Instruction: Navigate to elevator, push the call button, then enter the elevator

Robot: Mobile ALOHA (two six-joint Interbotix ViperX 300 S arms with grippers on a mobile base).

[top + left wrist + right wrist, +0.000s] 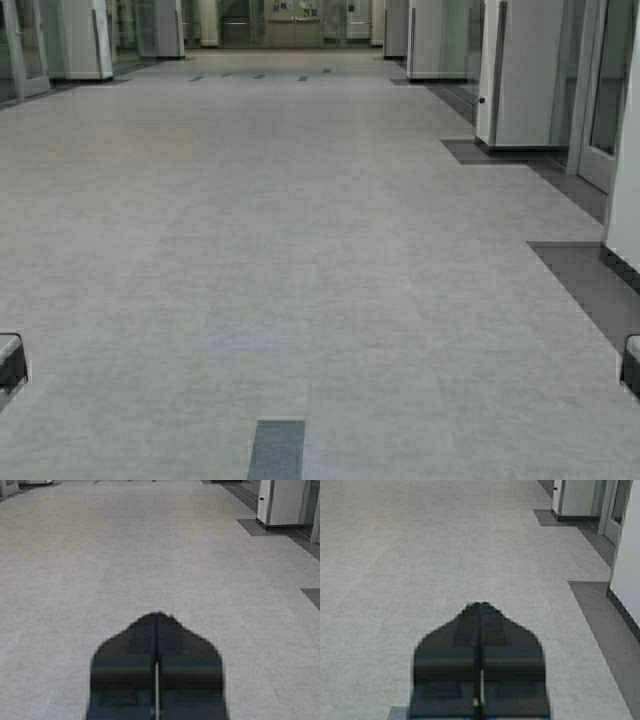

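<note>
You are looking down a long, wide corridor with a pale grey speckled floor that runs straight ahead to a far end wall, where glass doors and a lit lobby area show only faintly. Along the right side stand white wall sections and pillars, with glass doors in pale frames between them, and darker grey floor strips run along their bases. On the left side, more white pillars stand far off. A single dark grey floor tile lies in the middle of the floor, close in front of you at the lower edge of the high view. Neither the elevator nor the call button appears in any view, so their place cannot be told from here. Your left gripper is held low and points forward along the corridor; its two dark fingers are pressed together along a thin centre seam, holding nothing. Your right gripper is held the same way, pointing forward over the floor, its fingers also closed together on nothing. In the high view only small dark parts of the two arms show, one at the lower left edge and one at the lower right edge.
</note>
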